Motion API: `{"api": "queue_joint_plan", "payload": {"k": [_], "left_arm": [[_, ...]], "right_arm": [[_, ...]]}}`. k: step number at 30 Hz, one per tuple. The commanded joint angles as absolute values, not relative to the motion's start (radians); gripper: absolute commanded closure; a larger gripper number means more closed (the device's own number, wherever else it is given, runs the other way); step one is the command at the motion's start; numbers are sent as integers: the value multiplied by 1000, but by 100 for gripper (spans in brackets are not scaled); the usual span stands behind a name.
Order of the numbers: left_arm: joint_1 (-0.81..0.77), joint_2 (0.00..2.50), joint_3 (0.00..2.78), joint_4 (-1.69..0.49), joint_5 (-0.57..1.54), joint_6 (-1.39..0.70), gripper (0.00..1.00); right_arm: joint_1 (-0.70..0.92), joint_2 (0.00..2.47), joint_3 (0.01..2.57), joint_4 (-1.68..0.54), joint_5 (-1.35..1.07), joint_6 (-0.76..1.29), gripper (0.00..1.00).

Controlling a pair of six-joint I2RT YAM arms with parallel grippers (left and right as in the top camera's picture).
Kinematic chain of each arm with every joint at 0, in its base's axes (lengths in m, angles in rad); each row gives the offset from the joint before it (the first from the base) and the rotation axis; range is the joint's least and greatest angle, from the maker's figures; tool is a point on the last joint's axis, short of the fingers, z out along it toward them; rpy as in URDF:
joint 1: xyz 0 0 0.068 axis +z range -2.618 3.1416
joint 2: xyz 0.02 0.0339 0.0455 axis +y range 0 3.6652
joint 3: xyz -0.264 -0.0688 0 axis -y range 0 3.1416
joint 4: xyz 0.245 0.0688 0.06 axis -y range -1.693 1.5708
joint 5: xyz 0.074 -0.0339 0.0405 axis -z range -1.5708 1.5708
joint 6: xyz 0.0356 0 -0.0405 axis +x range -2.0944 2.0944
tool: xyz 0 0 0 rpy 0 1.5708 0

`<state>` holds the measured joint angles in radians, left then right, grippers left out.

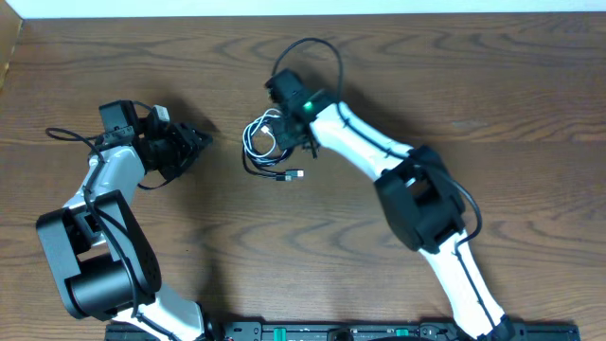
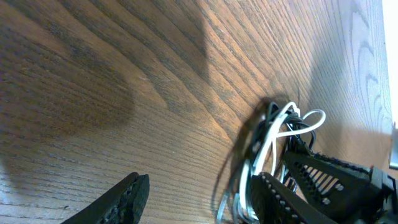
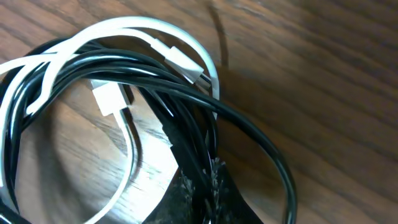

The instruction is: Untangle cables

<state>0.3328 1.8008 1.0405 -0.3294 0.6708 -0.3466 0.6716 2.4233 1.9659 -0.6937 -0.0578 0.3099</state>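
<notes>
Right gripper (image 1: 292, 140) pinched shut on the cables (image 1: 263, 142), fingertips pressed together around black strands at the edge of the tangle nearest that arm. Seen from the right wrist: black cord (image 3: 249, 124) looping in several glossy passes across and into the closed fingertips, white cord (image 3: 155, 28) arching over the top of the loop, just beyond the tips. Two white plug ends inside the bundle, one (image 3: 109, 96) lying flat within the ring, the other (image 3: 186, 65) riding on the black strands directly ahead of the grip. Whole tangle resting on the wooden table (image 1: 473, 76), wound into one loose coil.

One black tail with a small plug (image 1: 295, 174) trailing out on the wood, just beside the right gripper on the side toward the robot's base.

Left gripper (image 1: 201, 140) near the opposite side of the coil, apart from it in the overhead view, pointing toward it with jaws standing open and bare wood between the fingers (image 2: 127, 196). From the left wrist: white and black loops just beyond that gripper and off to one side of its gap, tangle clear of both fingertips; no contact there.

Both arms angled in from the table's near edge, the coil lying between the two grippers.
</notes>
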Motion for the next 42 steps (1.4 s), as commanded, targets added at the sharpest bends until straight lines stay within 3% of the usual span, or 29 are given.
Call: {"api": "queue_joint_plan", "payload": {"k": [1,6,15,37,42], "left_arm": [[334,1786,1045,-327,720,-292,44],[334,1786,1045,-284,934,-150,48],[294,1786,1045,-264,1420,198,52],[165,1786,1045,-263,1507,299,53],[131,1786,1045,-257,1491,299,66]], "right_arm": [[565,2355,1950,-669,-428,266,99],[454,2341,1950,-604,-827,292,99],[385,2341,1950,-597,-1028,356,99],[385,2341,1950,-587,-1092,387,99],[385,2341,1950,-575,-1110,389,99]]}}
